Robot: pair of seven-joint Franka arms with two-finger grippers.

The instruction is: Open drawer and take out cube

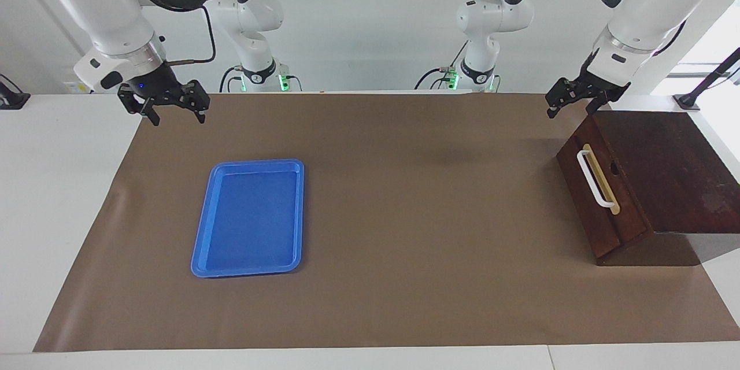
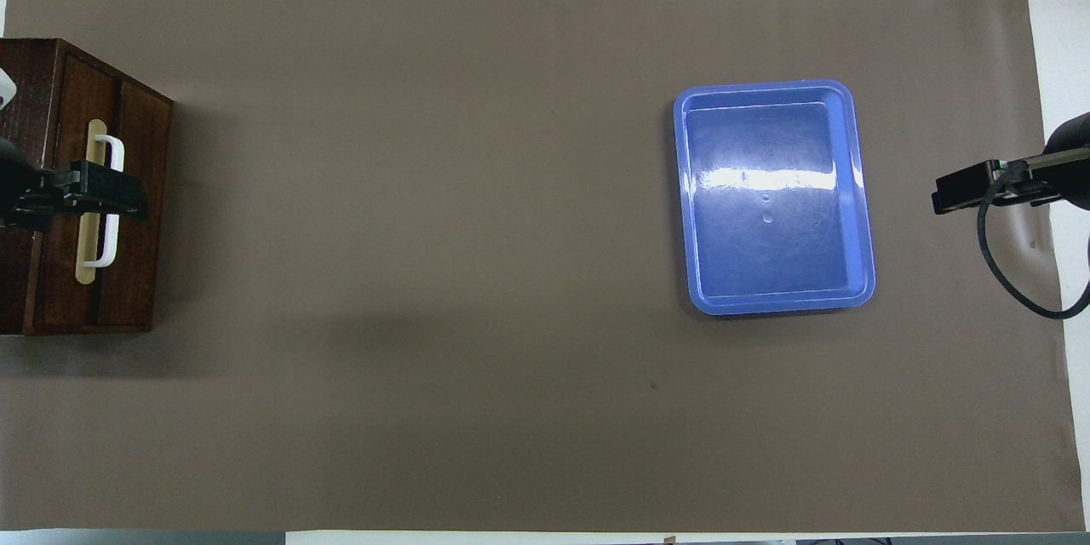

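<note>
Dark wooden drawer (image 1: 598, 199): shut, below open left gripper (image 1: 569, 104).
Blue tray (image 1: 250, 218): well apart from right gripper (image 1: 173, 111), jaws open, empty.

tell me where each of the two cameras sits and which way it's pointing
Facing view: high across the table, looking back at the robots; both arms show in part, left gripper raised over the dark box's corner, right gripper over the mat's edge, both open.
Overhead view: above the robots' end, looking steeply down; only the gripper ends show.
Shared: closed drawer with its white handle, blue tray, brown mat, half a turn apart.
</note>
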